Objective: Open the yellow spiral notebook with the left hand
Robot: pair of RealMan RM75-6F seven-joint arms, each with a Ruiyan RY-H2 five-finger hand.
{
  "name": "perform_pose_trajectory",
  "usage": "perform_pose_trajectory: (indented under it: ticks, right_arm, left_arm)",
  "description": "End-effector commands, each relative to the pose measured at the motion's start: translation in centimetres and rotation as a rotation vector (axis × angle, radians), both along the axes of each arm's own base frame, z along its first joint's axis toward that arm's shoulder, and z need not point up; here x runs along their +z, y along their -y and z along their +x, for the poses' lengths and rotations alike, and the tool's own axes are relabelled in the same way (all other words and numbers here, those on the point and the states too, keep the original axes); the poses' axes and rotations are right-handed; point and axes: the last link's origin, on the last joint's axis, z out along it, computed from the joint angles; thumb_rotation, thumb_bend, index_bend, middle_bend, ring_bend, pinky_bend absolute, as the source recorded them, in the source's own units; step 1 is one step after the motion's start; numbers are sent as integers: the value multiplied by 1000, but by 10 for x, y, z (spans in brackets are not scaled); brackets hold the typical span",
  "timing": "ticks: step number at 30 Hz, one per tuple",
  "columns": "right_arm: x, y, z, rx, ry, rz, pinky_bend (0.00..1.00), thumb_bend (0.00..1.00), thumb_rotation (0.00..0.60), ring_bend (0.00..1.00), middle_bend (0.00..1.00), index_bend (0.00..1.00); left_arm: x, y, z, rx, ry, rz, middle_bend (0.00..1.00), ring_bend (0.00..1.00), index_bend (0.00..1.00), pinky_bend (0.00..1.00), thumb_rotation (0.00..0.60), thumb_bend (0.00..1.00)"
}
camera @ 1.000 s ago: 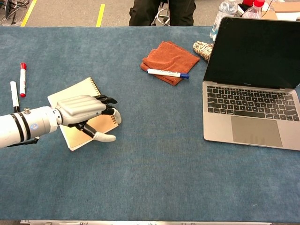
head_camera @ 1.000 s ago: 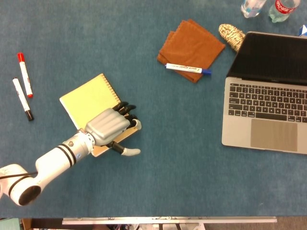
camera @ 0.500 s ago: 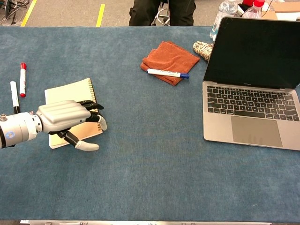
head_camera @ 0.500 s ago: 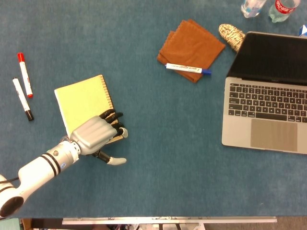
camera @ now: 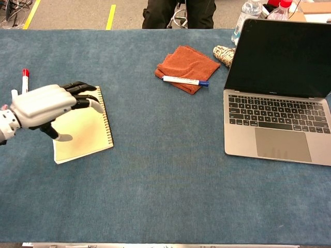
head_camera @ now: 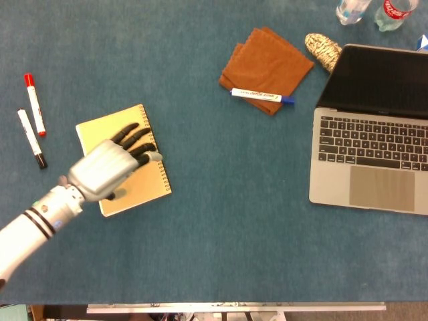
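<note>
Left hand (head_camera: 107,170) is hovering, fingers spread and holding nothing, over the thin yellow spiral-bound paper notebook (head_camera: 137,190); light, floppy cover, probably best lifting the edge opposite the coil

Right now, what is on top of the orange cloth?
A white marker with a blue cap lies across the folded orange cloth, near its front edge. Whatever is under the cloth is covered.

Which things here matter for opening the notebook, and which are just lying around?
For the job: yellow notebook, left hand.

Lying about: laptop, orange cloth, blue-capped marker, red marker, black marker, bottles.
</note>
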Motion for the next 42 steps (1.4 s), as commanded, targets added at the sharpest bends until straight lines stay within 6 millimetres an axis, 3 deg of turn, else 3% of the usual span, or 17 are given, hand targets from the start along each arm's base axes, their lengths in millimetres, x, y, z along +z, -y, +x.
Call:
perform_pose_trajectory:
  ticks: [1, 9, 19, 42]
  right_arm:
    - [0, 0, 1, 2, -2, 1, 177, 189, 600, 99, 175, 138]
    - [-2, 1, 5, 13, -5, 9, 177, 188, 600, 99, 175, 138]
    - [-3, 1, 8, 16, -10, 13, 178, 188, 600, 99, 175, 138]
    - [-2, 0, 8, -2, -24, 13, 178, 188, 600, 99, 175, 138]
  left_arm:
    - [10, 1, -25, -9, -12, 27, 184, 0, 210, 0, 600, 141]
    - [13, 2, -61, -39, 11, 55, 153, 0, 201, 0, 600, 142]
    - [6, 3, -90, -32, 1, 57, 139, 0, 201, 0, 600, 142]
    - [-12, -4, -100, -23, 10, 47, 136, 0, 201, 0, 600, 143]
